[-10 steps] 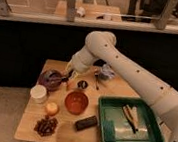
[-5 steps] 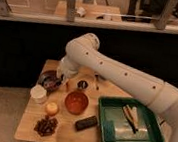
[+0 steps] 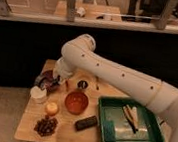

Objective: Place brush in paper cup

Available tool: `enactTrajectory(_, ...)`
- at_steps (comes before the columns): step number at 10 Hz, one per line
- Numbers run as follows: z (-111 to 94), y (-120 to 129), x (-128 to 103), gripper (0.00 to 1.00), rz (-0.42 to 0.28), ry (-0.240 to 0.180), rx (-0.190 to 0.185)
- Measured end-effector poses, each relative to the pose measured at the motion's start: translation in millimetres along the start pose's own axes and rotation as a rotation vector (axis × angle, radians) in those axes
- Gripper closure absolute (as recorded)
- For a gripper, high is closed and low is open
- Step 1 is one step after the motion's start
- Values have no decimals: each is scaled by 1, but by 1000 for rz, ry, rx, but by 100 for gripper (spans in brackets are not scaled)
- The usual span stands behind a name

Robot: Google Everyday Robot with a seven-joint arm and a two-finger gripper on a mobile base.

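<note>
Camera view: wooden worktop [image 3: 66, 134], white arm [image 3: 113, 75] reaching over it from the right, tool [image 3: 49, 81] low over the purple bowl [image 3: 40, 81] at the left (open or closed, holding the brush or not: cannot tell). Paper cup [image 3: 38, 95] stands upright just in front of that bowl.

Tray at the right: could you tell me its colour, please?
Green tray, seen in the camera view; the gripper is at the purple bowl.
</note>
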Motion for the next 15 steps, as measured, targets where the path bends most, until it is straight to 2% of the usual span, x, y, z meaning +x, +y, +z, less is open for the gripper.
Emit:
enactTrajectory(3, 13, 1, -16, 100, -78, 25, -31)
enactTrajectory(5, 17, 1, -21, 100, -93, 44, -41)
enactTrajectory(10, 26, -13, -35, 100, -107, 81, -67)
enactTrajectory(15, 38, -7, -29, 100, -96, 96, -97)
